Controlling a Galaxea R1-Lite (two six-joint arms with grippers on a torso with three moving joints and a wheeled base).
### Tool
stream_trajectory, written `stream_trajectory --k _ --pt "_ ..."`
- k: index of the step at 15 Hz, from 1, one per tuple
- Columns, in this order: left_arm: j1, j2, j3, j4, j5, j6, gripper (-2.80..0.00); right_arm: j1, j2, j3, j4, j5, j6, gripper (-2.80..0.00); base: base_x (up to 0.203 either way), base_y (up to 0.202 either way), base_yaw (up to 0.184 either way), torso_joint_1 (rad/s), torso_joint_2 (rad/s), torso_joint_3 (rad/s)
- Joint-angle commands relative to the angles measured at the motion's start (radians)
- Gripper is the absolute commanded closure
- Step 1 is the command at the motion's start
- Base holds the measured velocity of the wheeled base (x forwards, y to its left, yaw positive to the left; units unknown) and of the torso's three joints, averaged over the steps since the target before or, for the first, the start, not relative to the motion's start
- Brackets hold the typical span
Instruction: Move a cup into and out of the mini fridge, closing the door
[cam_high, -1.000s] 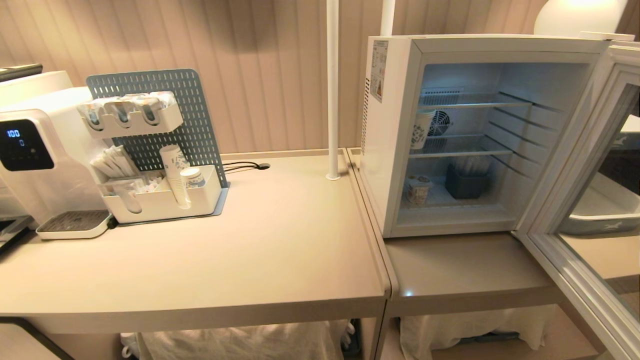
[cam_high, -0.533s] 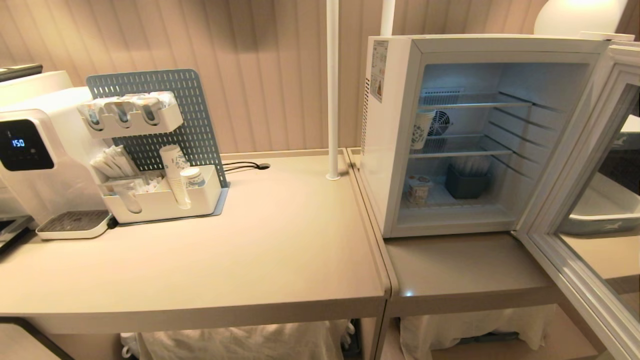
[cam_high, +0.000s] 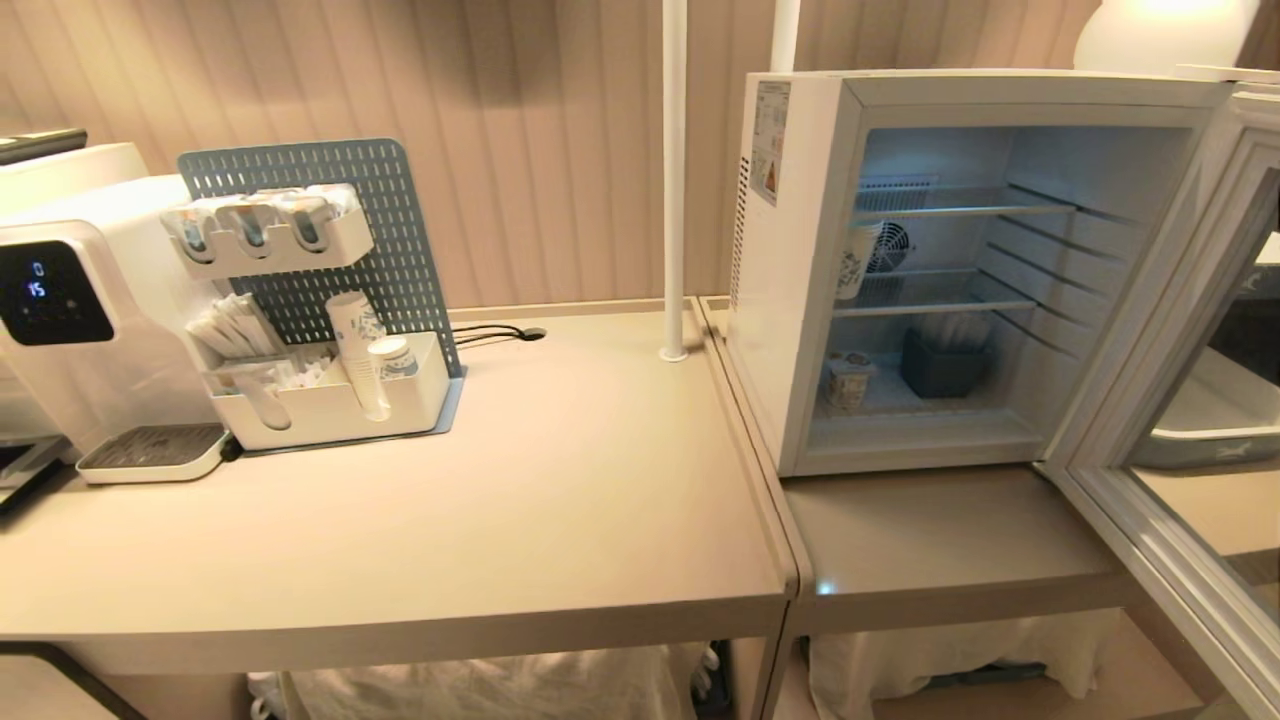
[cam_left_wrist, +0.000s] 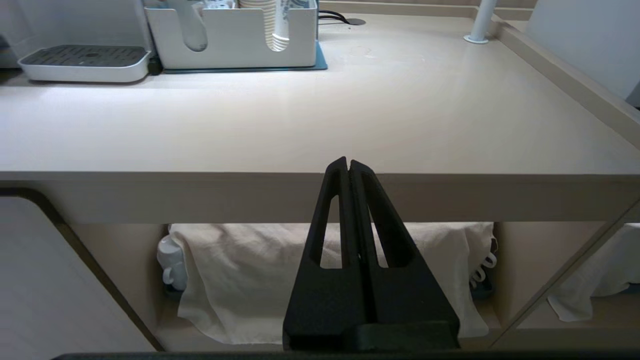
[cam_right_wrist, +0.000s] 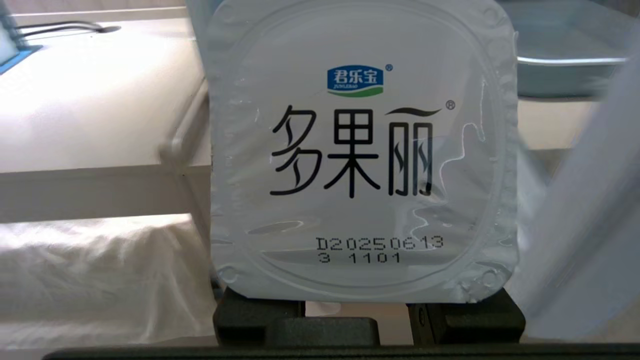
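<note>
My right gripper (cam_right_wrist: 363, 306) is shut on the cup (cam_right_wrist: 360, 150). Its squarish pale foil lid with black characters faces the wrist camera and hides the fingertips. The mini fridge (cam_high: 790, 250) stands at the right of the counter. Its door (cam_high: 1150, 400) is swung wide open to the right. A second small tub (cam_high: 848, 380) sits on the fridge floor at the left. My left gripper (cam_left_wrist: 348, 162) is shut and empty, level with the front edge of the counter (cam_left_wrist: 320, 125). Neither arm shows in the head view.
Inside the fridge, a tall paper cup (cam_high: 855, 262) stands on the middle shelf and a dark box (cam_high: 945, 365) on the floor. A water dispenser (cam_high: 70, 320) and a pegboard organiser (cam_high: 320, 390) with stacked paper cups stand at the left. A white pole (cam_high: 674, 180) rises beside the fridge.
The whole head view has shifted slightly to the right, so the camera moved. The dispenser's display digits changed. Nothing on the counter or in the fridge has moved.
</note>
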Motion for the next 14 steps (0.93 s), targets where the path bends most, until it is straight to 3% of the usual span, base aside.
stream_trajectory --k 1,14 --pt "0.0 0.002 0.003 -0.001 0.001 0.0 0.0 0.0 0.002 0.0 0.0 0.0 -0.001 0.0 0.001 0.177 -0.005 0.002 0.0 0.005" --pt "0.0 0.002 0.003 0.0 0.001 -0.001 0.0 0.0 0.003 -0.002 0.005 0.003 -0.001 0.0 0.0 0.191 0.0 0.003 0.0 0.002"
